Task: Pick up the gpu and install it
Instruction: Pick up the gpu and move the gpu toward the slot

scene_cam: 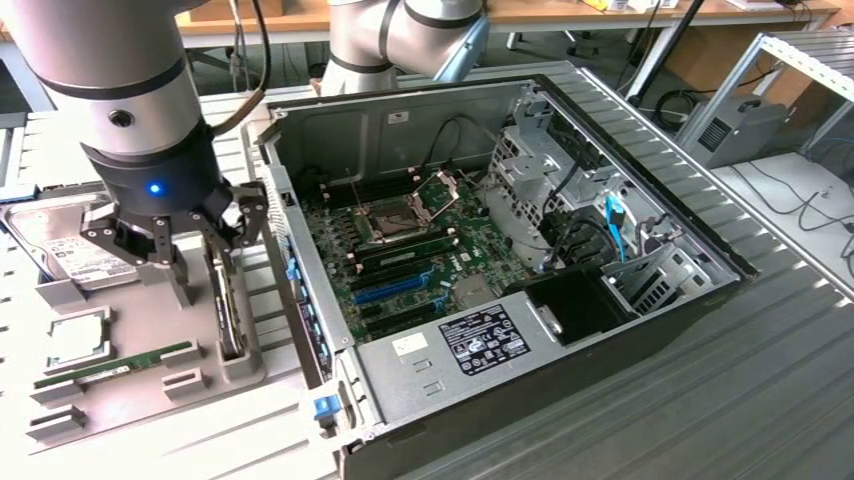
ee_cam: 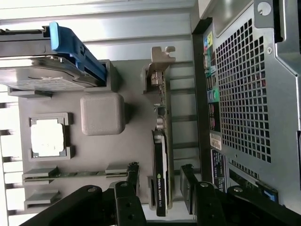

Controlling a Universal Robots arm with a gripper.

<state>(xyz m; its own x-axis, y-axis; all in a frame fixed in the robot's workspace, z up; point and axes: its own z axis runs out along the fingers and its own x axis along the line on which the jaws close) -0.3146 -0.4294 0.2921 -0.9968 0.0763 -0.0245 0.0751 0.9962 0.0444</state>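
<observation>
Wrist view shows the tool [ee_cam: 161, 175] spread apart astride the gpu [ee_cam: 160, 141], which stands in its tray [ee_cam: 103, 155], ungripped, not yet installed.

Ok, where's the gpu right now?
The gpu stands on edge in the grey tray at the exterior view's left, between the case and the RAM stick, right under the open gripper.

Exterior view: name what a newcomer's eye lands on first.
The open computer case sits in the middle, its green motherboard bared. At the exterior view's left, the gripper hangs open over the grey tray, fingers either side of the gpu standing on edge.
</observation>
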